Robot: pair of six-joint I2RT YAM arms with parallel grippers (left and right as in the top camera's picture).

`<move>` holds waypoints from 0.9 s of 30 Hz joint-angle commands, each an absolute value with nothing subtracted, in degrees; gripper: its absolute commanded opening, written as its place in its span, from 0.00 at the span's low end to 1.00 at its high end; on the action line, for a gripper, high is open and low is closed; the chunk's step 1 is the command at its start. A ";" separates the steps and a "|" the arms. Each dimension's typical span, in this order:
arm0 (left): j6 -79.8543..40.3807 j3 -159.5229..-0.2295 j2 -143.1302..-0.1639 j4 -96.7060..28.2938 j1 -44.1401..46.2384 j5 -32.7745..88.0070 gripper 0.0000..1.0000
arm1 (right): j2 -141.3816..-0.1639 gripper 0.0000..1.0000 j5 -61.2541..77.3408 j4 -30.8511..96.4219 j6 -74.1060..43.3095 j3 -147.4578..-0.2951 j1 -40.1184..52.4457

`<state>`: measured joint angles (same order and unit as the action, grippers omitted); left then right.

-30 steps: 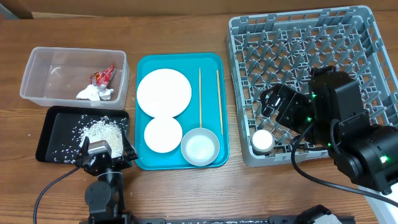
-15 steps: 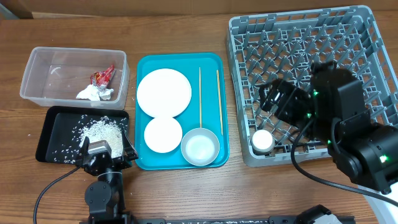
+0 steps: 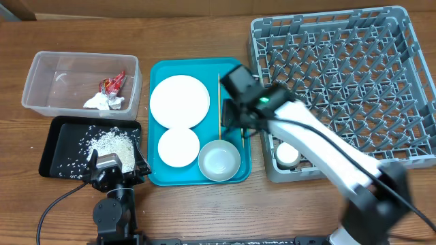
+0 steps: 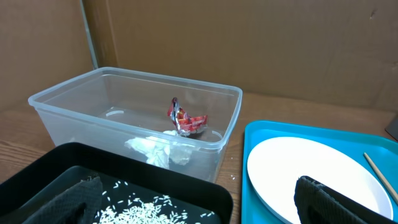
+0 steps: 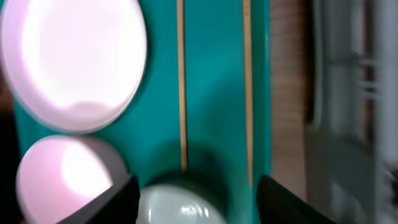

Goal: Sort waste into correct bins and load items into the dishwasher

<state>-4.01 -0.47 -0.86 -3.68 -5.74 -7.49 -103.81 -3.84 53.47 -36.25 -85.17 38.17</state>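
Observation:
The red wrapper (image 3: 114,83) and white tissue (image 3: 102,102) lie in the clear tub (image 3: 41,75). Rice (image 3: 109,143) lies in the black tray (image 3: 51,146). On the teal tray (image 3: 160,68) are a large plate (image 3: 179,100), a small plate (image 3: 178,146), a bowl (image 3: 219,160) and two chopsticks (image 3: 219,95). The cup (image 3: 287,154) stands in the grey rack (image 3: 327,41). My right gripper (image 3: 231,119) hovers open and empty over the tray; in its wrist view (image 5: 198,199) the bowl (image 5: 180,208) and chopsticks (image 5: 181,81) lie below. My left gripper (image 3: 112,165) is open and empty by the black tray.
The left wrist view shows the tub (image 4: 74,106) with wrapper (image 4: 185,119) and tissue (image 4: 155,151), rice (image 4: 143,208) and the large plate (image 4: 298,168). The rack's wall (image 5: 354,124) is right of the right gripper. My right arm crosses the rack's front left corner.
My right arm has swung left from above the rack to above the teal tray, leaving the cup in the rack. The left arm has not moved.

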 commanded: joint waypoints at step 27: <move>-2.96 -0.27 -0.27 -3.62 -5.98 -7.64 1.00 | -124.44 0.05 -1.45 40.56 -31.66 -88.44 36.93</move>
